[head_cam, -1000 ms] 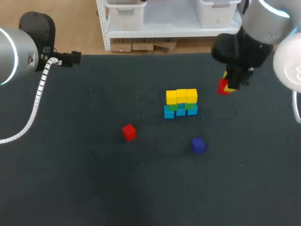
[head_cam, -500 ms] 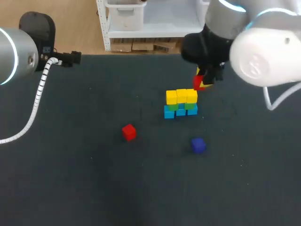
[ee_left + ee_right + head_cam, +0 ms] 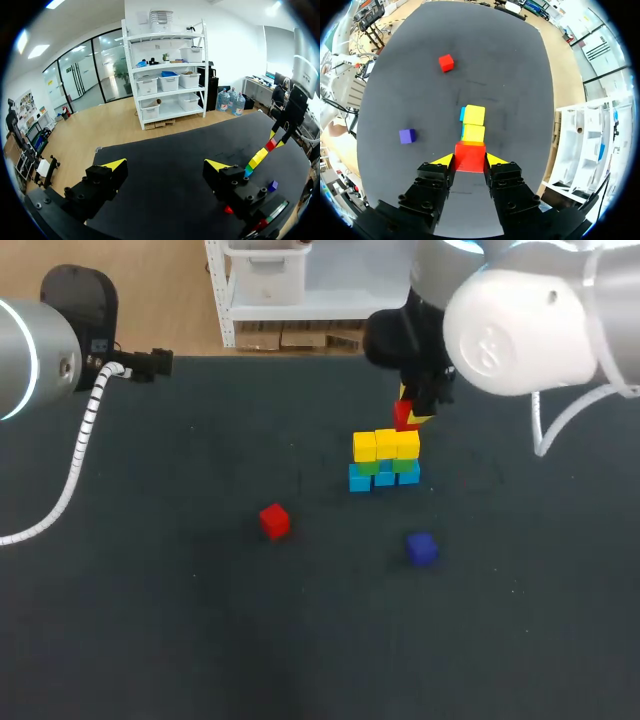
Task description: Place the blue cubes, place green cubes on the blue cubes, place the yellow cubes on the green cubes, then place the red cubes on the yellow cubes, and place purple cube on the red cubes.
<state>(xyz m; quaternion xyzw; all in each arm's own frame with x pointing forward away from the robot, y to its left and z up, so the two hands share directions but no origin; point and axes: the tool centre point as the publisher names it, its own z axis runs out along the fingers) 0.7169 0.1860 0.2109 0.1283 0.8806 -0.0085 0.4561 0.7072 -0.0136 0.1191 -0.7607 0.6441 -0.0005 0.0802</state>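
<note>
Dark cloth covers the table (image 3: 150, 620). Our right arm (image 3: 520, 320) hangs over its far side, and our left arm (image 3: 30, 350) sits off at the left edge, well apart from every cube. The left gripper (image 3: 165, 167) is spread wide with nothing between its fingers.

Near the middle of the table stands the stack (image 3: 385, 462): blue cubes (image 3: 360, 481) at the bottom, green cubes (image 3: 404, 466) on them, and a row of three yellow cubes (image 3: 386, 444) on top. The right gripper (image 3: 470, 159) grips the held red cube (image 3: 470, 150) by two opposite faces. It is just above the right end of the yellow row; we cannot tell whether it touches yet.

We judge the step in hand to be seating this first red cube. To do it well, we should:
- square its edges with the yellow row;
- come straight down slowly and let go only once it rests flat;
- part the fingers just enough to free it, then lift straight up so the small cubes below are not nudged;
- keep room beside it for the second red, close enough for the purple to bridge both.

The loose red cube (image 3: 274, 520) and the purple cube (image 3: 421, 548) lie on the cloth nearer us, apart from the stack.
</note>
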